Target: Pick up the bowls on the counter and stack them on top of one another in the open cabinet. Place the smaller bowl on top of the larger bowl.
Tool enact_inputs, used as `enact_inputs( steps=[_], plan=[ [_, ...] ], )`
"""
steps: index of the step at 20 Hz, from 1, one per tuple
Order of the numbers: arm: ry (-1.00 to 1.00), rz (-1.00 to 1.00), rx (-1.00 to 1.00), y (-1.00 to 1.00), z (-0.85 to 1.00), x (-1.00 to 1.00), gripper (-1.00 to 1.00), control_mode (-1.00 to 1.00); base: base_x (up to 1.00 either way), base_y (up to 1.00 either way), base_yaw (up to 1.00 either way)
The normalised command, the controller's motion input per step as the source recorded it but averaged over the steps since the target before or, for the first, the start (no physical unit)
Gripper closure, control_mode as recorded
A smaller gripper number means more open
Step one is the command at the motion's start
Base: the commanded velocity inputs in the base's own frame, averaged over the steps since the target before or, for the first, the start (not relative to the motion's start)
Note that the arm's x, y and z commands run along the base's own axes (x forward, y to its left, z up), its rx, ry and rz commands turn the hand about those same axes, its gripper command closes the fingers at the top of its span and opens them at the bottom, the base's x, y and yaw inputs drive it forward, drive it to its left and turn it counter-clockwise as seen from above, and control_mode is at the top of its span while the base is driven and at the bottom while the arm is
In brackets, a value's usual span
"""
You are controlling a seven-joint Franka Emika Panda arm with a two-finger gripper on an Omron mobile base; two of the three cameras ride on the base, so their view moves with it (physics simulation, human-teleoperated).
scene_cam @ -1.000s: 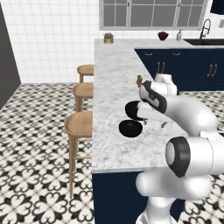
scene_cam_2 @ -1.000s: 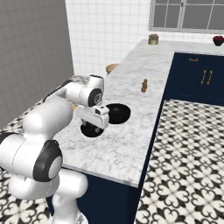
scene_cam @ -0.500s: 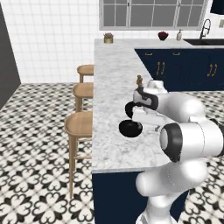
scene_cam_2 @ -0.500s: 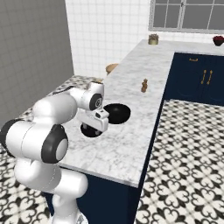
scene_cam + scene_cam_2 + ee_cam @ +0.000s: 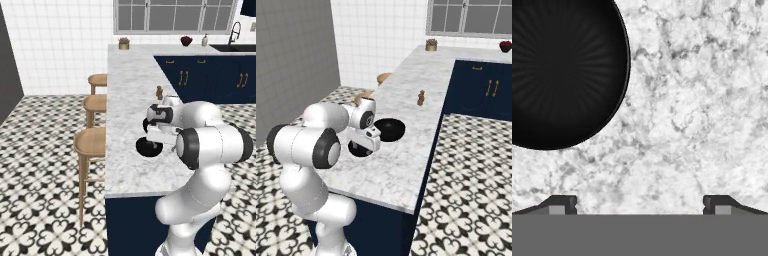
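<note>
Bench (image 5: pixel 406 165): long white-grey veined marble top on a navy base.
Pincer (image 5: pixel 639 202): released, tips spread wide, holding nothing; hangs low over bare marble just beside a bowl.
Near bowl (image 5: pixel 147 148): glossy black, round, upright on the bench, partly behind the hand.
Far bowl (image 5: pixel 390 129): glossy black, round, upright on the bench, close beside the first.
Bowl in hand view (image 5: pixel 562 70): black, ribbed inside, upper left, outside the tips; which of the two, cannot tell.
Small brown figure (image 5: pixel 420 97): stands farther along the bench.
Stools (image 5: pixel 92 142): wooden, three, along the bench's left side.
</note>
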Motion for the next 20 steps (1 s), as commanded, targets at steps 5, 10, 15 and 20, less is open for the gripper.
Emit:
enact_inputs(
  steps=[5, 10, 15, 20],
  plan=[
    [0.0, 0.0, 0.0, 0.03, -0.37, 0.34, -1.0, -1.0, 0.0, 0.0, 0.0],
    [0.0, 0.0, 0.0, 0.06, -0.25, 0.39, -1.0, -1.0, 0.0, 0.0, 0.0],
    [0.0, 0.0, 0.0, 0.01, -0.24, 0.29, -1.0, -1.0, 0.0, 0.0, 0.0],
    [0.0, 0.0, 0.0, 0.0, -0.31, 0.13, -1.0, -1.0, 0.0, 0.0, 0.0]
  ],
)
